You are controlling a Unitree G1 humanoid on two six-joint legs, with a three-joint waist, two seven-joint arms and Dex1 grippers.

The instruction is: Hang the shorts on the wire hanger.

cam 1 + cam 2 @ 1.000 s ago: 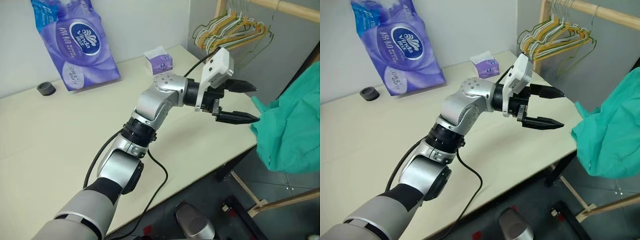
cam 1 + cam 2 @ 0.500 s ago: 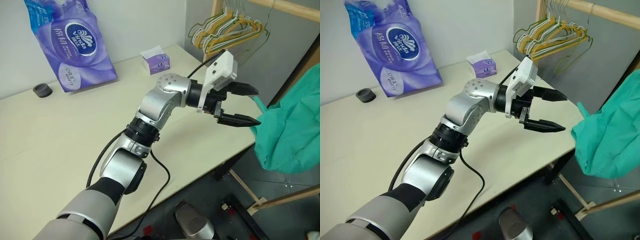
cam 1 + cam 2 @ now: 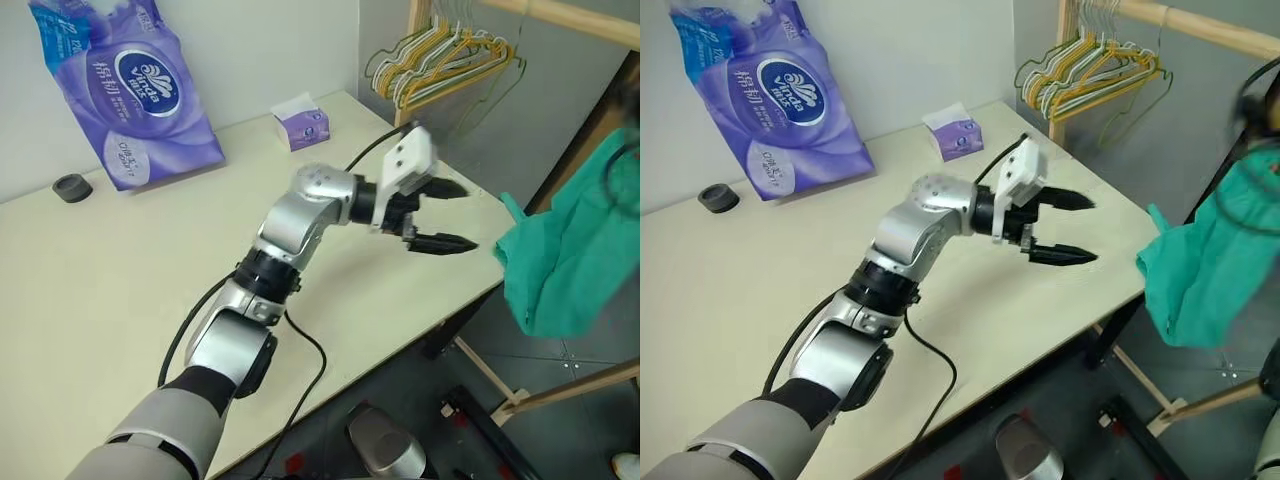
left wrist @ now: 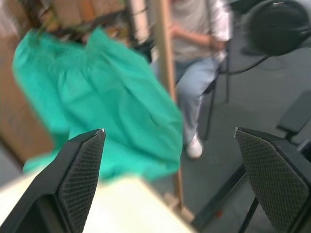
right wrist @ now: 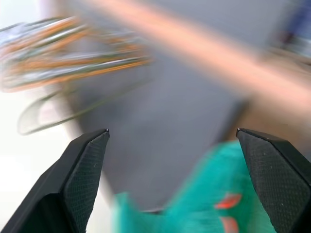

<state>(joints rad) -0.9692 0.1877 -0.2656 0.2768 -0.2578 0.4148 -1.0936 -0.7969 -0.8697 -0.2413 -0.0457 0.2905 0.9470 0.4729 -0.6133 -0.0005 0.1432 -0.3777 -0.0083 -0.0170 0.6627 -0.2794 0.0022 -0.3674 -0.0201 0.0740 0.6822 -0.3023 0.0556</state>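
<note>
The teal-green shorts (image 3: pixel 565 250) hang bunched just beyond the table's right edge, their top out of view. A thin dark wire (image 3: pixel 1240 195) curves over their upper part; I cannot tell if it is the wire hanger. My left gripper (image 3: pixel 468 217) is open over the table's right corner, pointing at the shorts with a small gap to them. The left wrist view has the shorts (image 4: pixel 97 97) between its open fingers and beyond them. My right gripper (image 5: pixel 172 131) is open and holds nothing. Beyond it are the shorts (image 5: pixel 218 194), showing orange marks.
A purple tissue pack (image 3: pixel 130 95), a small tissue box (image 3: pixel 300 128) and a black cap (image 3: pixel 68 187) sit on the cream table (image 3: pixel 120 300). Bunched hangers (image 3: pixel 440 65) hang from a wooden rack behind the corner; its foot (image 3: pixel 560 385) crosses the floor. A seated person (image 4: pixel 194 73) is behind the shorts.
The view has shifted. My left gripper has sunk toward the table, still open, and now stands a little clear of the shorts. A dark blur has entered at the right edge above the shorts.
</note>
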